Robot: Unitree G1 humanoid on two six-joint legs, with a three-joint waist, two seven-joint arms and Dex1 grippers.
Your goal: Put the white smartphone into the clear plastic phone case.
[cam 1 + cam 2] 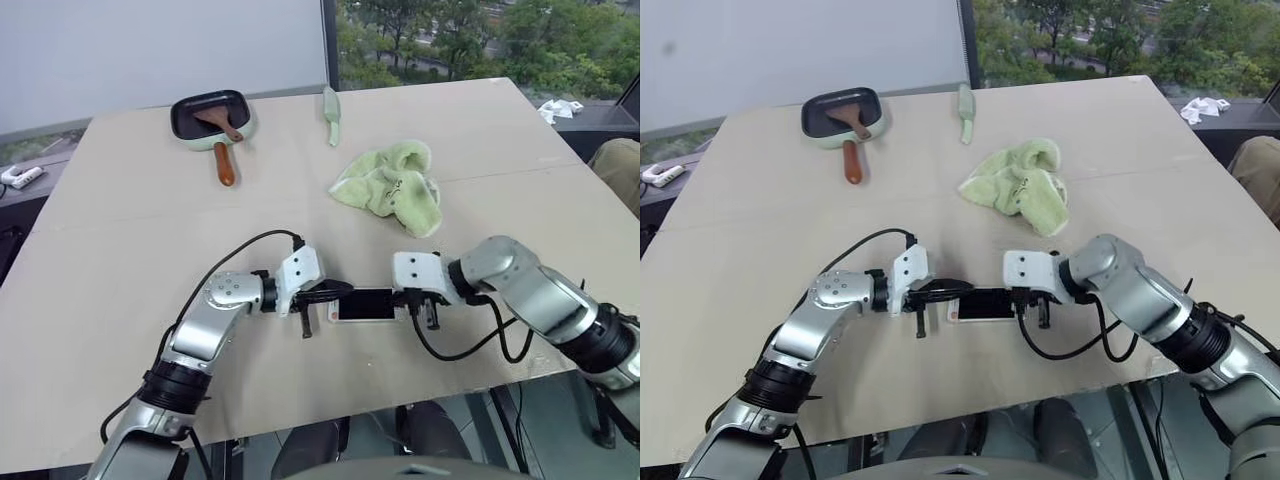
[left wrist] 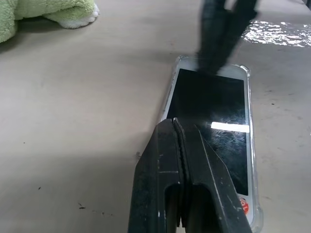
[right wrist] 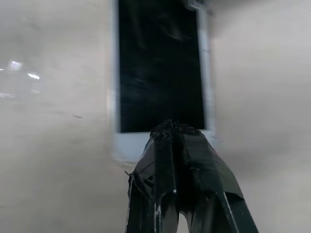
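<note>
Arms of mine reach inward over the table (image 1: 120, 260) in the left eye view, meeting at the white smartphone (image 1: 366, 305), which lies flat, screen up, near the table's front edge. My left gripper (image 1: 334, 292) comes at the phone from its left end, my right gripper (image 1: 408, 300) from its right end, tilted downward. Beyond the phone lies a fluffy green cloth (image 1: 390, 185); farther back from the phone sit a dark pan (image 1: 208, 118) with a wooden spatula (image 1: 222, 122) in it and a pale green utensil (image 1: 332, 113). The cloth lies between the utensil and the phone.

From my left wrist, my fingers (image 2: 194, 160) are pressed together, holding nothing, over the phone's near end. The clear plastic phone case (image 2: 251, 145) rims the phone's edges and corners.

From my right wrist, my fingers (image 3: 187, 160) are likewise closed and empty, their tips over the phone's white bezel.
</note>
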